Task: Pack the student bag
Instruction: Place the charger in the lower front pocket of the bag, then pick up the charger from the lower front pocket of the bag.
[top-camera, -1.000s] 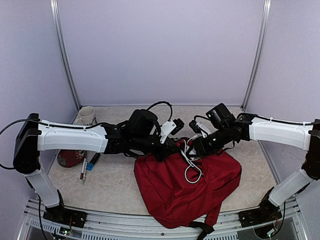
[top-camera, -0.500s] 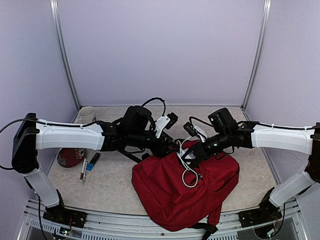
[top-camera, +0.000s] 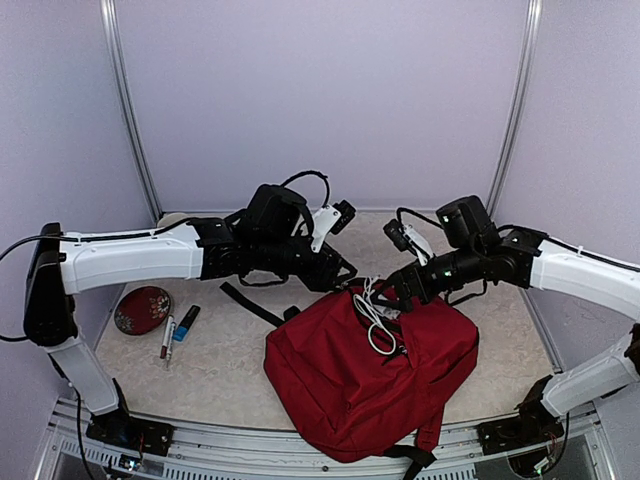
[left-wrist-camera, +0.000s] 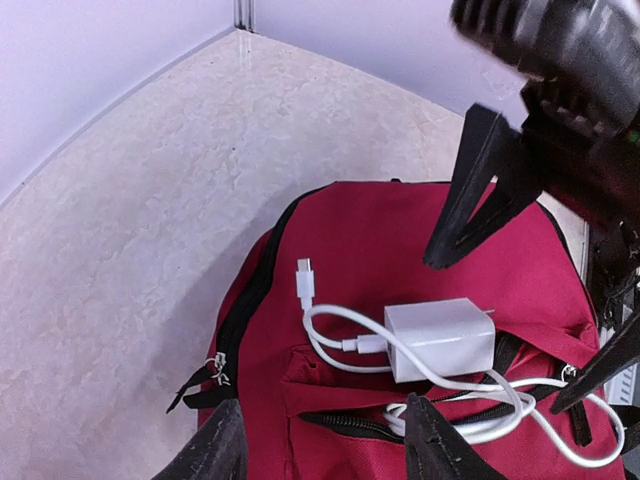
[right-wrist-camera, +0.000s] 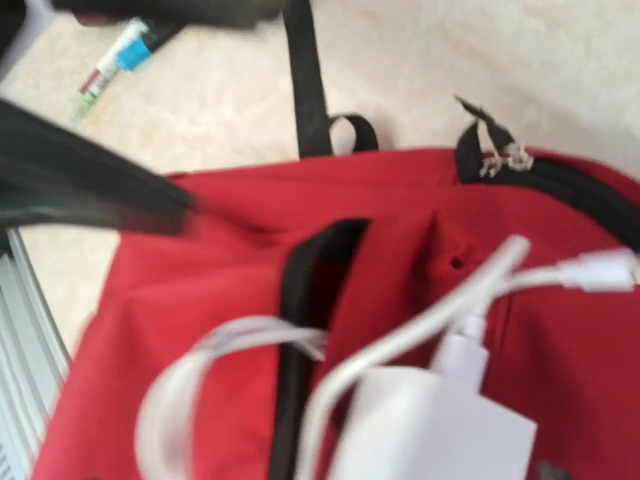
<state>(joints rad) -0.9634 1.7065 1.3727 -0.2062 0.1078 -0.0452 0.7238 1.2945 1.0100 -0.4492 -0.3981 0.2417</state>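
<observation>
My left claw (left-wrist-camera: 325, 450) and right claw (top-camera: 392, 293) gaped empty, and beneath them the white corded charger (left-wrist-camera: 440, 338) lay atop the dark-red fabric backpack (left-wrist-camera: 400, 230), unpacked, I judged.

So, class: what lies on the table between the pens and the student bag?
A black strap lies flat on the table between the pens and the student bag. The top external view shows it.

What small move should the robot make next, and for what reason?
Probably lower the right gripper and close it on the white charger. The charger and its cable lie loose on top of the student bag, not inside it, and this gripper is open just above them.
</observation>
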